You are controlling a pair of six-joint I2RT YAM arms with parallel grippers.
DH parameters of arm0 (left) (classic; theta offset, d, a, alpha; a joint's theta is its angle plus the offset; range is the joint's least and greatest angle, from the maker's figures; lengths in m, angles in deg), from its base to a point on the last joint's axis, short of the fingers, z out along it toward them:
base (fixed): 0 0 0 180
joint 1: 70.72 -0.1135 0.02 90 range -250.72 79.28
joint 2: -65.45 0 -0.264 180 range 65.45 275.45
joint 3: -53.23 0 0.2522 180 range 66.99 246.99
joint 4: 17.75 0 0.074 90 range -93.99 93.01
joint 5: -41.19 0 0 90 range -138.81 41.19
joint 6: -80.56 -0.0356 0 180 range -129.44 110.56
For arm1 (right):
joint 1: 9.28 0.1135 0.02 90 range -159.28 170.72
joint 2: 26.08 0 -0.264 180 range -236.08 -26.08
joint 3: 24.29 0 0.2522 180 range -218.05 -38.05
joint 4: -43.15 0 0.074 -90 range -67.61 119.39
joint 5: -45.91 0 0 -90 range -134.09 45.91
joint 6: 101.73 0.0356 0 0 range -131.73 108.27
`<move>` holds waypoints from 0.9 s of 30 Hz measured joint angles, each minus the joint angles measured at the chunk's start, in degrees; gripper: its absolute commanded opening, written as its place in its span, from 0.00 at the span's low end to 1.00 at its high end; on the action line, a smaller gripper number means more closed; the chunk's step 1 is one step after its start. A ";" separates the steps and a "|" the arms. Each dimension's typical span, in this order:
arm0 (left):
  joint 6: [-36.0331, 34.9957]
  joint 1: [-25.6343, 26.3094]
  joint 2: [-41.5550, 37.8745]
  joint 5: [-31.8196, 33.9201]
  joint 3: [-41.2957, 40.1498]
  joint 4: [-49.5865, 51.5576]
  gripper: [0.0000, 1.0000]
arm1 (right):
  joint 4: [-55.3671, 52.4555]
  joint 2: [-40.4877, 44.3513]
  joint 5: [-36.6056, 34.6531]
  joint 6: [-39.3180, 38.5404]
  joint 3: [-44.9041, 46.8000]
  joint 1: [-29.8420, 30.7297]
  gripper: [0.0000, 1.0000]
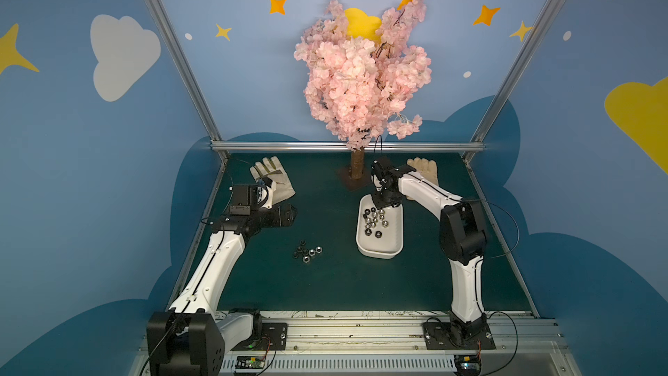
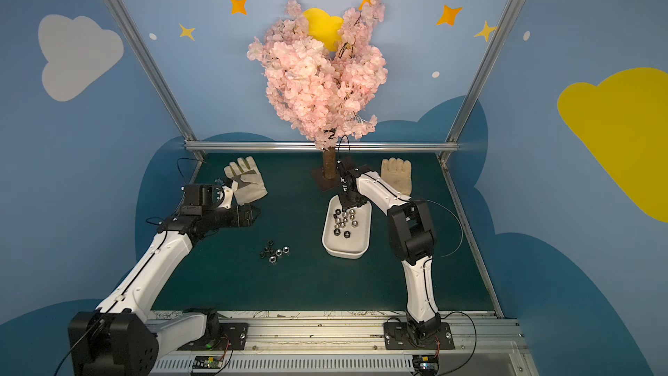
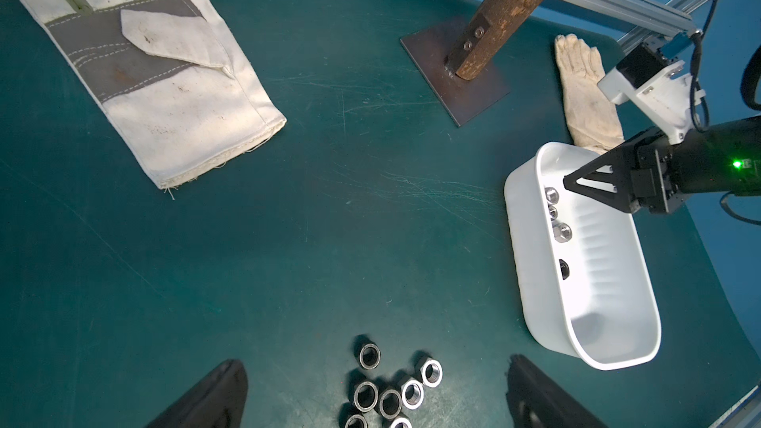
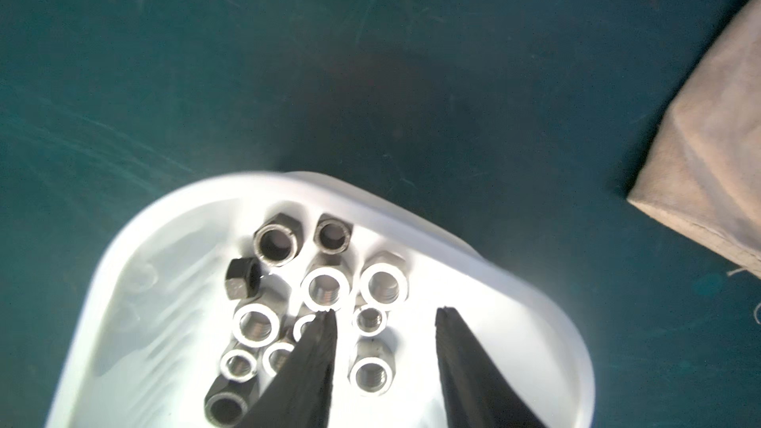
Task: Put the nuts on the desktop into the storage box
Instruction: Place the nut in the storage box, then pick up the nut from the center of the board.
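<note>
Several nuts (image 1: 307,252) loose on desktop (image 1: 325,291), toward its left edge.
Our R gripper (image 4: 385,311) spread, empty, over storage box (image 1: 379,252) for drop; L gripper (image 3: 374,362) spread above them to pick.

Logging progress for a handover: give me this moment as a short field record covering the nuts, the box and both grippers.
Loose nuts: small cluster of silver and black hexagonal metal nuts on the dark green desktop, left of the box
Storage box: shallow white plastic tray
Boxed nuts: about a dozen, mostly toward the tray's far end
Right gripper: fingers apart, empty, over the tray's far end
Left gripper: fingers wide apart, empty, raised near the loose cluster
Task state: unfinished
</note>
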 measured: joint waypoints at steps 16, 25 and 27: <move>0.20 0.00 0.00 0.00 0.00 -0.02 1.00 | 4.00 8.48 7.61 -3.26 6.05 23.63 0.57; 0.22 0.00 0.00 0.00 0.00 -0.02 1.00 | 3.39 -3.04 9.16 -4.24 1.27 26.93 0.59; 0.22 0.00 0.00 0.00 0.00 -0.02 1.00 | 3.13 -4.96 9.20 -4.33 -0.09 27.74 0.59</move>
